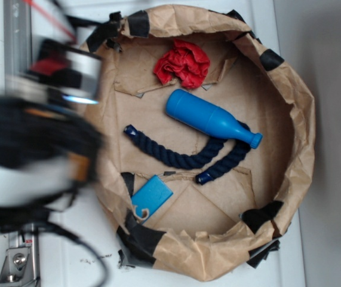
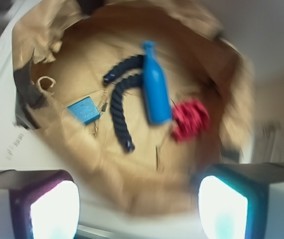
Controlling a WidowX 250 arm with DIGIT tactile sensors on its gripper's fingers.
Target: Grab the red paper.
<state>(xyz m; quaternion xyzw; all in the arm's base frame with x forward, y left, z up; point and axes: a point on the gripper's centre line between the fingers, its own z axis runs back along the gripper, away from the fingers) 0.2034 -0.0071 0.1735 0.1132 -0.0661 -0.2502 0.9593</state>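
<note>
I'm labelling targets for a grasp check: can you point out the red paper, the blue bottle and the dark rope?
red paper (image 1: pixel 183 64), exterior view, middle of the crumpled wad.
blue bottle (image 1: pixel 203 115), exterior view, middle of its body.
dark rope (image 1: pixel 176 157), exterior view, on the curved stretch below the bottle.

White tabletop (image 1: pixel 328 251) under soft, even light.

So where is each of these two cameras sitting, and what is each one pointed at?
Exterior: sits above, facing down into the brown paper basin holding the red paper, blue bottle, rope and blue tag; the blurred arm fills the left.
Wrist: rides on the arm, facing into the basin; the end effector shows with its fingers wide apart.
Shared: both show the red paper, bottle, rope and tag.
</note>
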